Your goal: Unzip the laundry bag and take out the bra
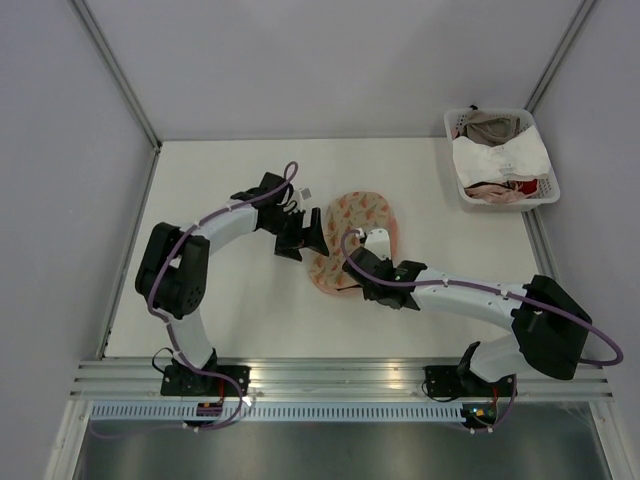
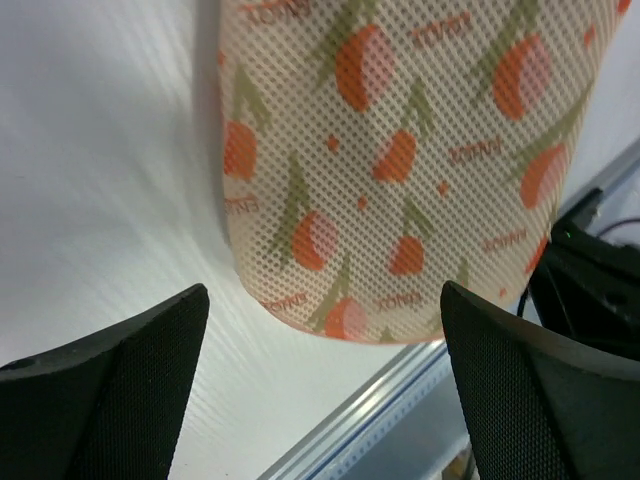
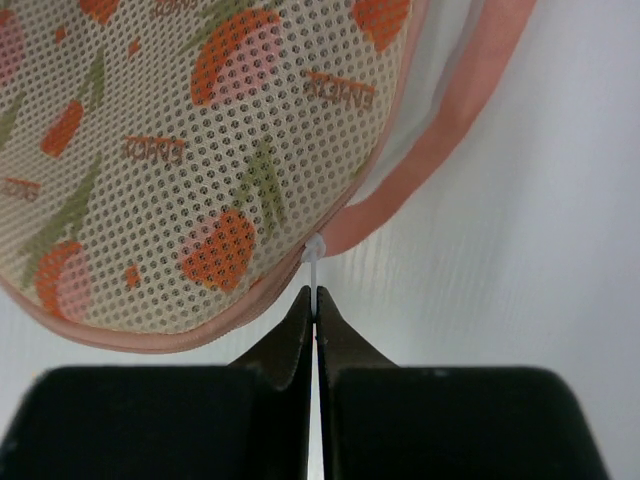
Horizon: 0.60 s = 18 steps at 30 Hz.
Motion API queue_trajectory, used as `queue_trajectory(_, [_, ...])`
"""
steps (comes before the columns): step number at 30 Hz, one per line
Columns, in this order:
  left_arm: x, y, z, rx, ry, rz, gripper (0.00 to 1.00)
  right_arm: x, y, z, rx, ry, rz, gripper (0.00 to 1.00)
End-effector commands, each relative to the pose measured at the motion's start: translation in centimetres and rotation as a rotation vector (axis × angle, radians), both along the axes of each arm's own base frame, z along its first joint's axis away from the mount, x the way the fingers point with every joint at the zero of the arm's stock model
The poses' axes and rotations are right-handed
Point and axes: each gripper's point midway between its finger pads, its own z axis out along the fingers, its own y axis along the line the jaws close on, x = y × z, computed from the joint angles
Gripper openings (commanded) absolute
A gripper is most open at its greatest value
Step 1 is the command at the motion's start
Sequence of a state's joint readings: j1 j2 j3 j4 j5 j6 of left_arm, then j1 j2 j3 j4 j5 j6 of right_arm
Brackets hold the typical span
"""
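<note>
The laundry bag (image 1: 355,235), a cream mesh pouch with orange and green print and pink zip edging, lies mid-table. It also shows in the left wrist view (image 2: 400,150) and in the right wrist view (image 3: 190,160). My right gripper (image 3: 315,300) is shut on the bag's white zip pull (image 3: 314,262) at the bag's pink edge (image 3: 440,140); in the top view this gripper (image 1: 352,268) is at the bag's near edge. My left gripper (image 2: 320,330) is open and empty, its fingers (image 2: 130,380) just short of the bag's end; from above it (image 1: 310,238) is at the bag's left side. The bra is hidden.
A white slatted basket (image 1: 549,196) with white, beige and pink garments stands at the back right. The metal rail (image 1: 340,375) runs along the table's near edge. Grey walls close in the left, back and right sides.
</note>
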<state>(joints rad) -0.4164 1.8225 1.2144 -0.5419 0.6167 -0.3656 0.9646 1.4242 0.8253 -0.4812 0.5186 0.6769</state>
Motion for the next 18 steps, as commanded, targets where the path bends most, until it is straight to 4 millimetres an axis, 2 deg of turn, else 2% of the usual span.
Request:
queue_trajectory(1, [3.6, 1.4, 1.6, 0.113, -0.129, 0.130, 1.00, 0.3, 1.9, 0.6, 0.061, -0.009, 0.060, 0.00])
queue_trajectory(3, [4.1, 3.1, 3.1, 0.172, -0.181, 0.259, 1.00, 0.3, 2.1, 0.7, 0.072, -0.005, 0.073, 0.01])
queue_trajectory(4, [3.1, 3.9, 2.7, 0.185, -0.172, 0.291, 1.00, 0.2, 2.3, 0.8, 0.080, -0.005, 0.084, 0.00])
queue_trajectory(5, [2.5, 4.1, 4.7, 0.145, -0.216, 0.318, 1.00, 0.1, 2.6, 0.8, 0.090, 0.000, 0.097, 0.00])
queue_trajectory(6, [1.7, 4.2, 5.4, 0.113, -0.213, 0.356, 1.00, -0.1, 3.7, 0.9, 0.136, 0.012, 0.129, 0.00])
queue_trajectory(7, [-0.1, 4.9, 4.0, 0.121, -0.174, 0.374, 1.00, -0.5, 4.8, 0.9, 0.179, 0.030, 0.171, 0.00])
queue_trajectory(8, [-0.9, 4.6, 6.3, 0.035, -0.208, 0.409, 1.00, -1.0, 6.0, 1.0, 0.223, 0.042, 0.233, 0.01])
queue_trajectory(9, [-1.9, 4.6, 6.3, 0.004, -0.194, 0.420, 1.00, -2.2, 8.9, 1.6, 0.357, 0.079, 0.339, 0.00])
queue_trajectory(10, [-3.9, 5.2, 4.3, 0.008, -0.136, 0.438, 1.00, -2.9, 10.1, 2.1, 0.423, 0.093, 0.391, 0.00])
queue_trajectory(11, [-5.2, 4.8, 4.4, -0.043, -0.106, 0.438, 1.00, -3.5, 11.4, 2.6, 0.487, 0.107, 0.433, 0.01])
queue_trajectory(12, [-5.6, 4.3, 4.8, -0.116, -0.081, 0.472, 1.00, -4.1, 12.4, 3.1, 0.543, 0.123, 0.475, 0.01])
queue_trajectory(13, [-7.6, 4.5, 3.7, -0.146, -0.040, 0.483, 1.00, -4.4, 14.0, 4.0, 0.613, 0.122, 0.526, 0.00])
queue_trajectory(14, [-8.8, 3.9, 3.7, -0.197, 0.007, 0.473, 1.00, -4.7, 14.6, 4.0, 0.622, 0.129, 0.542, 0.00])
queue_trajectory(15, [-8.8, 3.3, 4.3, -0.273, 0.033, 0.510, 1.00, -4.7, 15.1, 3.9, 0.614, 0.124, 0.556, 0.00])
queue_trajectory(16, [-10.4, 3.5, 3.4, -0.298, 0.075, 0.519, 1.00, -4.5, 15.8, 3.4, 0.592, 0.133, 0.559, 0.01])
queue_trajectory(18, [-10.7, 3.4, 3.6, -0.344, 0.109, 0.564, 1.00, -5.3, 17.3, 3.3, 0.580, 0.145, 0.596, 0.00])
